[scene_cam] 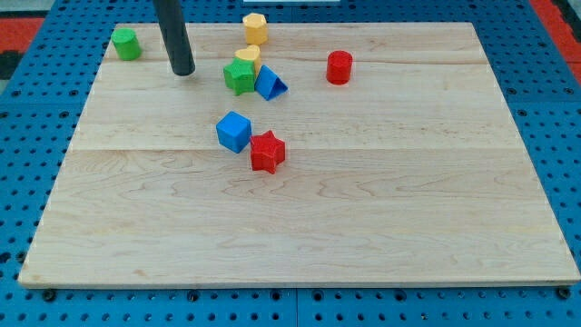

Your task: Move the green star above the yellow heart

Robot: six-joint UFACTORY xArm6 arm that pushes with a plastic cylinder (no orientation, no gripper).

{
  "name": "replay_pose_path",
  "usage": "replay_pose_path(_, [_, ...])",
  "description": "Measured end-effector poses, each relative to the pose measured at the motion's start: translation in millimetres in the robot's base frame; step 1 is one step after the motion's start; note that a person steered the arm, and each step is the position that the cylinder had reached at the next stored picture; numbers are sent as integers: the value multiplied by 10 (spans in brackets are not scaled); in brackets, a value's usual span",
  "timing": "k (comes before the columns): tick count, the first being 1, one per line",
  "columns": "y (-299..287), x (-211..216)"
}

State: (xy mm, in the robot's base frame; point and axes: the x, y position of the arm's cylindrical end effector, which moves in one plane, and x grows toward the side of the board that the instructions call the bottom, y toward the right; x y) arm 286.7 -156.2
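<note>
The green star lies near the view's top, left of centre. The yellow heart sits just above it, touching its upper edge. A blue triangle touches the star's right side. My tip rests on the board to the left of the green star, with a gap between them. The rod rises out of the view's top.
A yellow hexagon stands at the top edge. A green cylinder sits in the top left corner. A red cylinder is right of the triangle. A blue cube and a red star lie mid-board on the wooden board.
</note>
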Motion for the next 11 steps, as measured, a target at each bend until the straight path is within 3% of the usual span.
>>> replay_pose_path(1, [362,-76])
replay_pose_path(3, [1881,3])
replay_pose_path(4, [1952,430])
replay_pose_path(6, [952,866])
replay_pose_path(9, [850,127])
replay_pose_path(11, [1714,-283])
